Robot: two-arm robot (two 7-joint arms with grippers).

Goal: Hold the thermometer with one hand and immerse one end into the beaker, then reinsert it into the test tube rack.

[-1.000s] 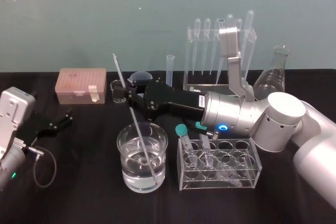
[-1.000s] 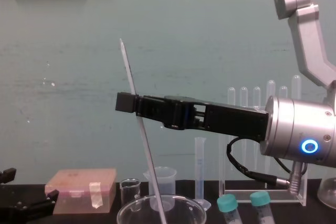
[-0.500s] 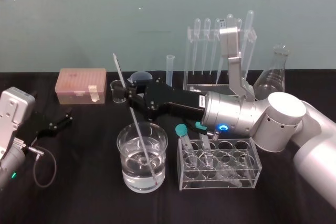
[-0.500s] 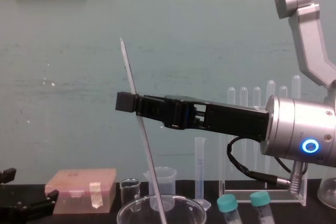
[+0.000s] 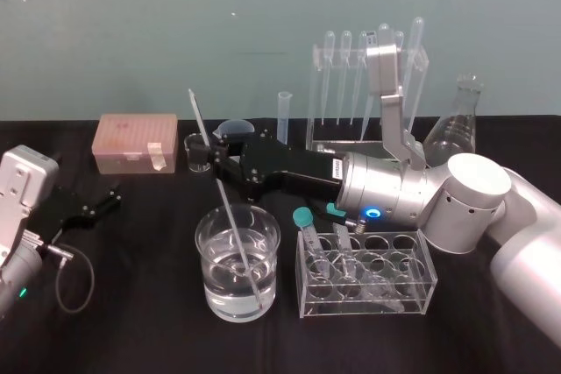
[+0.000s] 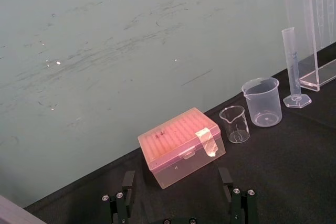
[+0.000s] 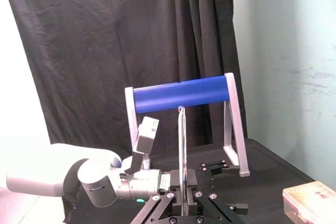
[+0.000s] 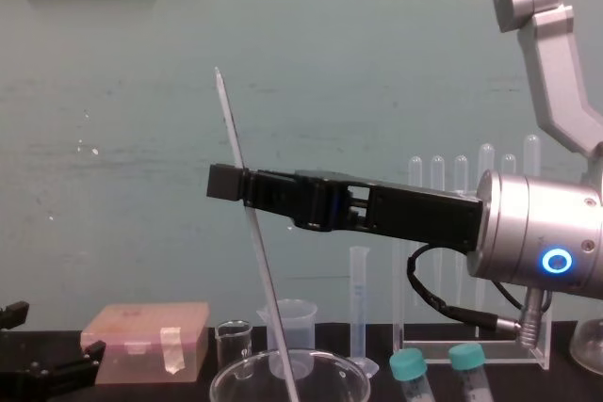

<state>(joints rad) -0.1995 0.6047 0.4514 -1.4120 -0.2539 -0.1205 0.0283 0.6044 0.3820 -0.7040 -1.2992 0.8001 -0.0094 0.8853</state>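
Found the thermometer aslant in the beaker, lower end sunk under the clear liquid and down near the glass floor on the 5 o'clock side, pointed upper end leaning off toward 11 o'clock, high above the rim. Noted the beaker near the front of the black cloth, about half full.

Saw the right gripper reaching in level from 3 o'clock, directly over the beaker, black jaws clenched on the thermometer well above the rim.

Placed the test tube rack at roughly 1 o'clock of the beaker, upright at the back of the table by the wall, a row of clear pipettes hanging through its top bar, part of it hidden behind the right arm; well apart from the thermometer.

Marked a low clear tube stand just beside the beaker at 3 o'clock, teal-capped tubes at its far-left corner.

Counted, at 12 o'clock behind the gripper, a tiny glass beaker and a graduated cylinder. Spotted a pink box at 10 o'clock and a conical flask out at 2 o'clock.

Left gripper low at 9 o'clock, well apart from the beaker, jaws released and grasping nothing, facing the pink box.
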